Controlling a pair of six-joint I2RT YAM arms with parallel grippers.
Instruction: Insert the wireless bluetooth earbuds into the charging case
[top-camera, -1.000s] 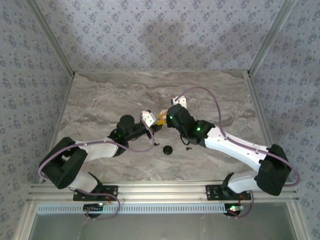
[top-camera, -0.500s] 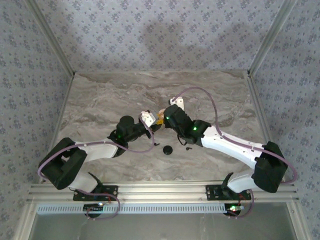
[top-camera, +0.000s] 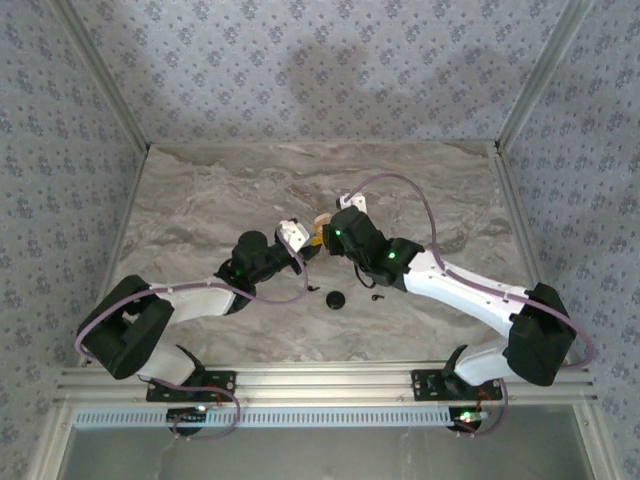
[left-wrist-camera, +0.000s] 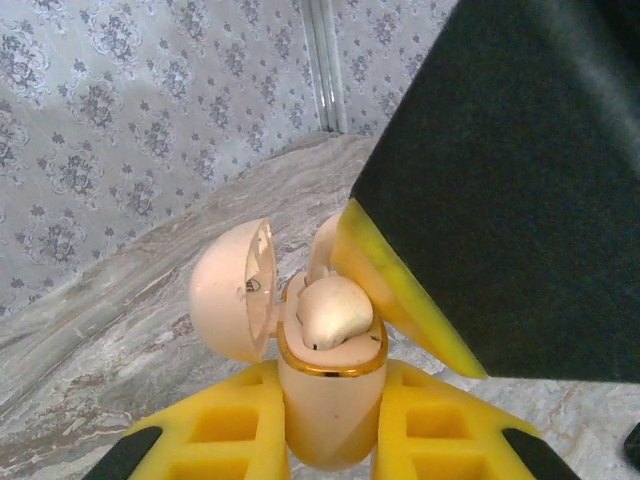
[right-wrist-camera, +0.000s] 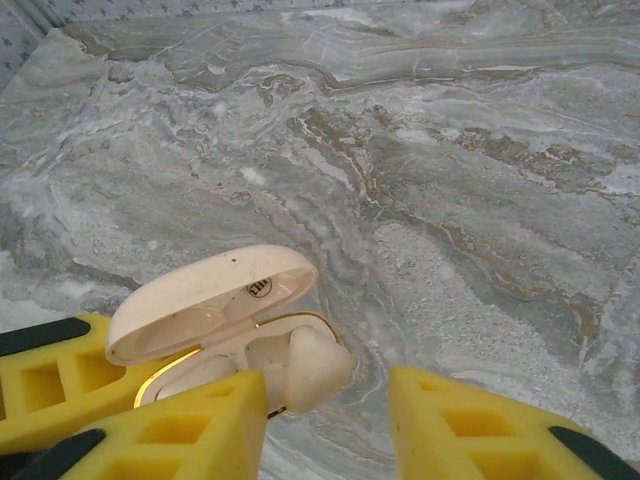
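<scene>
My left gripper (left-wrist-camera: 330, 425) is shut on the cream charging case (left-wrist-camera: 330, 400), holding it upright above the table with its lid (left-wrist-camera: 232, 290) swung open. One cream earbud (left-wrist-camera: 335, 308) rests in the case's gold-rimmed top, still standing proud of it. In the right wrist view that earbud (right-wrist-camera: 315, 365) lies beside the left finger of my right gripper (right-wrist-camera: 330, 425). That gripper is open, and a clear gap separates the earbud from its other finger. From above, both grippers meet at the case (top-camera: 320, 232) in mid-table.
A round black puck (top-camera: 335, 298) lies on the marble table (top-camera: 200, 200) just in front of the grippers. Two tiny black pieces lie either side of it, one on the left (top-camera: 313, 290) and one on the right (top-camera: 377, 296). Patterned walls enclose the table.
My right gripper's fingers have spread apart and let go of the earbud at the case. The right arm shifted slightly left. The left gripper has held still.
</scene>
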